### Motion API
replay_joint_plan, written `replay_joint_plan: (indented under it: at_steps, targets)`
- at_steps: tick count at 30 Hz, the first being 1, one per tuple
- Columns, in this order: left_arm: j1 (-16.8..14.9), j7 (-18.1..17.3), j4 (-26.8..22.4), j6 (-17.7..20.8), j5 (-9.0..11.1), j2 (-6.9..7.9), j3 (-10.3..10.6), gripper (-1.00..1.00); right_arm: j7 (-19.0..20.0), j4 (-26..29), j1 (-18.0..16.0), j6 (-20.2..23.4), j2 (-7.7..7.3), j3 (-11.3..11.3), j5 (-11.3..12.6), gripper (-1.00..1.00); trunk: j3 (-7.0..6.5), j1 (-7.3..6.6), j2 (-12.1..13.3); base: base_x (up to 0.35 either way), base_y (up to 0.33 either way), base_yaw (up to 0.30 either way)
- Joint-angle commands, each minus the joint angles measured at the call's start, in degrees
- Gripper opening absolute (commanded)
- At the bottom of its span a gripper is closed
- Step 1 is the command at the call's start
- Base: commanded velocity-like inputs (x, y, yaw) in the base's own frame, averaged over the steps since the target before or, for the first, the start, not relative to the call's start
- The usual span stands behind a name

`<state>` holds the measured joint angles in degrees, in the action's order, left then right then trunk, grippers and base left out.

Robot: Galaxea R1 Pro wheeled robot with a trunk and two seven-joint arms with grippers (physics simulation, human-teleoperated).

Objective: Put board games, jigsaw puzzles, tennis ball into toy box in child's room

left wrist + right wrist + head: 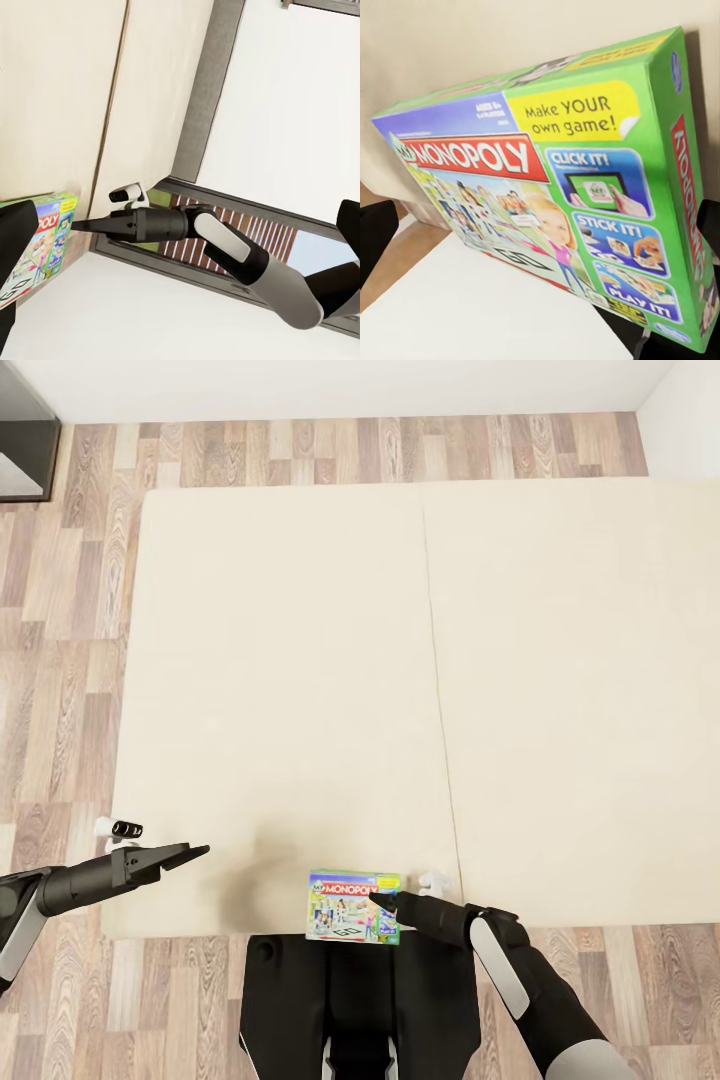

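A Monopoly board game (345, 908) lies flat on the cream bed (290, 660), right at its near edge. Its purple-blue and green lid fills much of the right wrist view (547, 195). My right gripper (383, 901) is open at the carton's right end, its tip touching or just over the lid. A dark finger (375, 240) shows at each side of that view. My left gripper (197, 851) hangs open and empty over the bed's near-left corner, well left of the carton. In the left wrist view I see the carton (41, 232) and the right gripper (75, 223) against it.
Wood-plank floor (60, 660) runs around the bed on the left, far and near sides. A dark furniture piece (25, 430) stands at the far left, and a white wall (350, 385) runs behind. My trunk (340, 1000) is against the bed's near edge.
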<state>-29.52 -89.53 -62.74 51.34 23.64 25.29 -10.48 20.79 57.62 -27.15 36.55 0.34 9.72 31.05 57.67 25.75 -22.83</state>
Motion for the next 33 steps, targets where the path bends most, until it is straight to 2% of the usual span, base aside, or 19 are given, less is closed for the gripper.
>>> replay_joint_plan:
  at_steps: [1,33]
  targets:
    - [-0.01,-0.20,-0.01,0.61,0.00,0.02,0.02,1.00,0.04,0.04,-0.01,0.27,0.01,-0.05,0.11,1.00,0.05,0.03,-0.09,0.000,0.002,0.000]
    - [-0.01,-0.13,-0.01,0.61,0.00,0.02,0.02,1.00,0.03,0.56,-0.01,0.02,0.01,-0.23,0.06,1.00,0.05,0.03,-0.09,0.000,0.001,0.000]
